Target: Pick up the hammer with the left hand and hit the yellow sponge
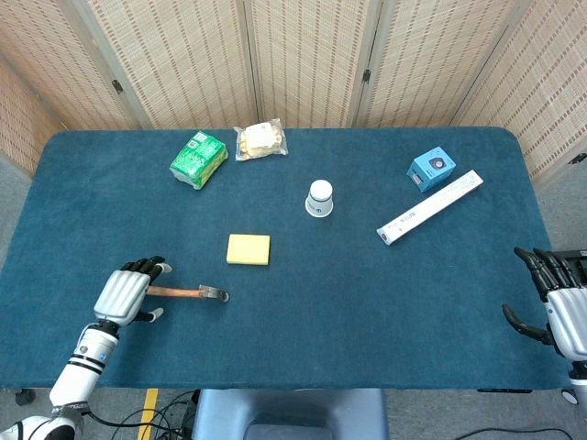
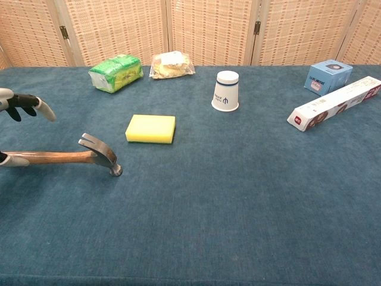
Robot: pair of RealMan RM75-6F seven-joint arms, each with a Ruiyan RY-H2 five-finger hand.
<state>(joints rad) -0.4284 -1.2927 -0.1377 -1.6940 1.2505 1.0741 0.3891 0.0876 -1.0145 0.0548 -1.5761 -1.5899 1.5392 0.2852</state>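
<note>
The hammer (image 1: 194,292) lies flat near the table's front left, wooden handle pointing left and metal head (image 2: 102,152) to the right. My left hand (image 1: 125,293) hovers over the handle's left end with its fingers spread, holding nothing; in the chest view only its fingertips (image 2: 27,103) show at the left edge. The yellow sponge (image 1: 249,249) rests flat just beyond the hammer head, also seen as a sponge (image 2: 150,128) in the chest view. My right hand (image 1: 559,302) stays open at the table's front right edge.
A green packet (image 1: 198,159) and a clear bag of food (image 1: 260,140) sit at the back left. An upturned paper cup (image 1: 319,198) stands mid-table. A blue box (image 1: 431,169) and a long white box (image 1: 429,207) lie at the right.
</note>
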